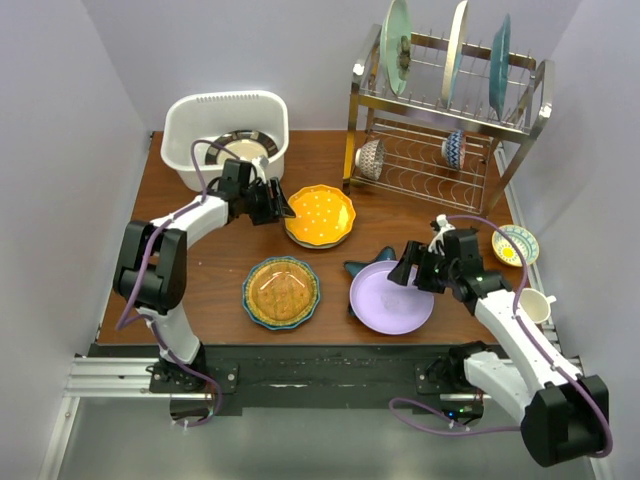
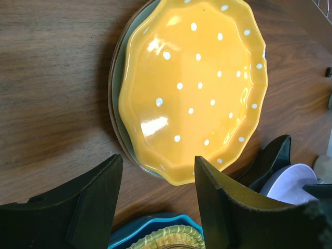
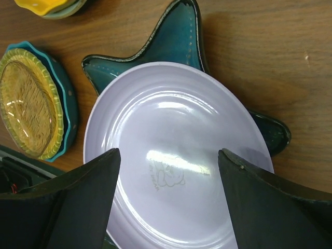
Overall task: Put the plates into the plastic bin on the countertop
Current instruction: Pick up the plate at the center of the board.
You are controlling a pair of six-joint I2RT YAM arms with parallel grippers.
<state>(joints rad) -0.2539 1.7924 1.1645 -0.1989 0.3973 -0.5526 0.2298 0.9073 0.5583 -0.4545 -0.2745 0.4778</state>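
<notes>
Your bench (image 1: 200,290) carries the white plastic bin (image 1: 190,120) at upper left of the overhead view, with a black-rimmed plate (image 1: 240,148) inside it. The lavender plate (image 1: 390,298) lies lower right, overlapping the blue star plate (image 1: 362,268). The orange dotted plate (image 1: 320,215) sits mid-frame. Your right claw (image 3: 168,153) gapes wide over the lavender plate. Your left claw (image 2: 158,162) stands parted at the orange plate's edge, gripping nothing.
</notes>
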